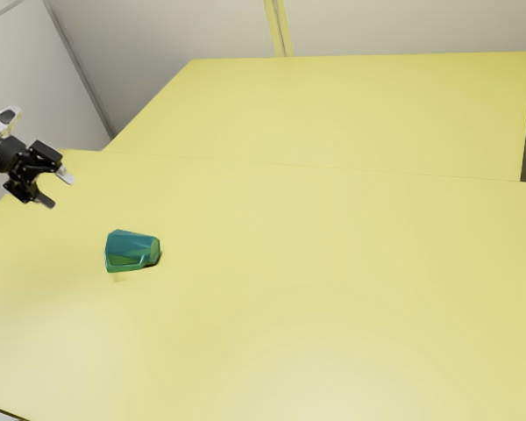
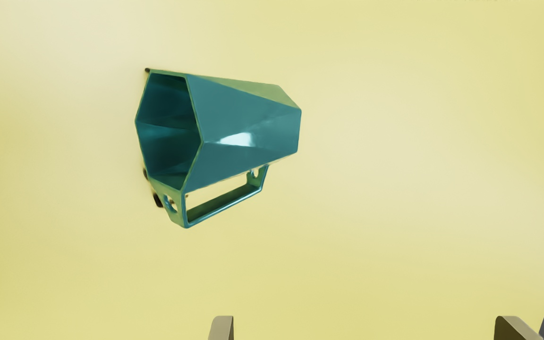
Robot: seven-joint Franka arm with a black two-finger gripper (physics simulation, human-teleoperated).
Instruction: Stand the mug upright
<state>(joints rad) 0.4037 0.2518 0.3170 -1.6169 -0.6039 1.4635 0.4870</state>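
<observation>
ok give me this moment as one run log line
mug on its side on table | handle attached | gripper open, empty, clear of mug | upright: not yet

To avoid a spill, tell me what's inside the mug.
The mug shows dark teal inner walls through its open mouth, nothing visible on them. Its near side covers the deepest part; I cannot tell what's there.

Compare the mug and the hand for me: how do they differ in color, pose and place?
The mug is teal-green; the hand is mostly black with paler fingertips.
The mug lies on its side, mouth sideways; the hand reaches down at a slant, fingers apart.
The mug rests on the table; the hand is raised above it.
Shared: both are empty, with nothing visible inside the mug or between the fingers.
</observation>
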